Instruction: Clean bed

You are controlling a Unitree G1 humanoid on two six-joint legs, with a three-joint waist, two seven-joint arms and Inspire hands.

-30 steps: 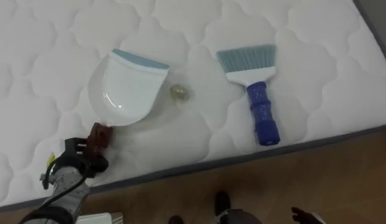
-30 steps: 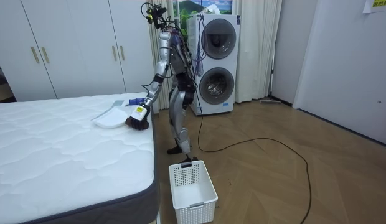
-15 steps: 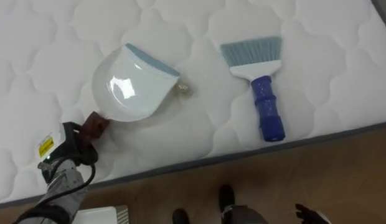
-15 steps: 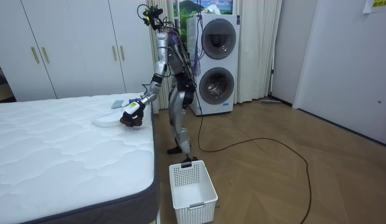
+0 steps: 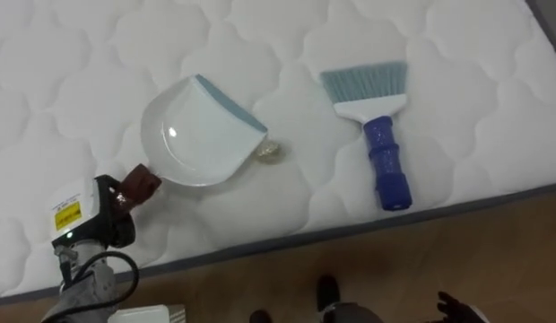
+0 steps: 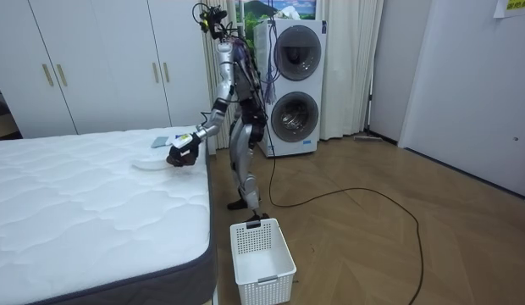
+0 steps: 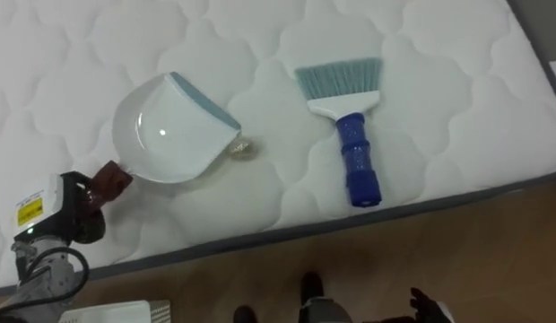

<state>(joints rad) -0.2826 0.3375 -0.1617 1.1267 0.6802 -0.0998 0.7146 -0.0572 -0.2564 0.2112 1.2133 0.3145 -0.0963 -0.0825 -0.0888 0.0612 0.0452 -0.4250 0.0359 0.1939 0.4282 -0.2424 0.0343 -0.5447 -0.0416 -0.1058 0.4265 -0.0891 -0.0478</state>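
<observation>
Near the front edge of the bed [image 5: 457, 54], the left hand [image 5: 97, 224] has its fingers curled, as far as the angle shows, round the brown handle of the white dustpan [image 5: 199, 135]. The pan is angled so its blue lip meets a small crumpled scrap [image 5: 271, 152], likely to catch it. The brush [image 5: 378, 135] lies flat to the right, untouched. The right hand [image 5: 453, 308] below it is open and empty.

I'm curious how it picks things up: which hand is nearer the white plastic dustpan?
Left. The left hand grips the white plastic dustpan by its brown handle; the right hand is off the white quilted mattress, over the wooden floor.
</observation>
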